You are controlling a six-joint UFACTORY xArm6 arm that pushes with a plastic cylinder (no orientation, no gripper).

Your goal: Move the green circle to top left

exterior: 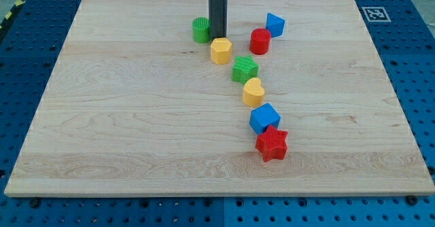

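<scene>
The green circle point(200, 30) is a short green cylinder near the board's top middle. My tip point(217, 36) is the lower end of the dark rod, right beside the green circle on its right, touching or nearly touching it. A yellow hexagon point(221, 51) lies just below the tip.
A red cylinder point(259, 41) and a blue block point(274, 24) lie to the right of the tip. A green star point(245, 69), a yellow heart point(253, 92), a blue cube point(264, 118) and a red star point(272, 144) run down the middle. The wooden board point(102, 118) has blue pegboard around it.
</scene>
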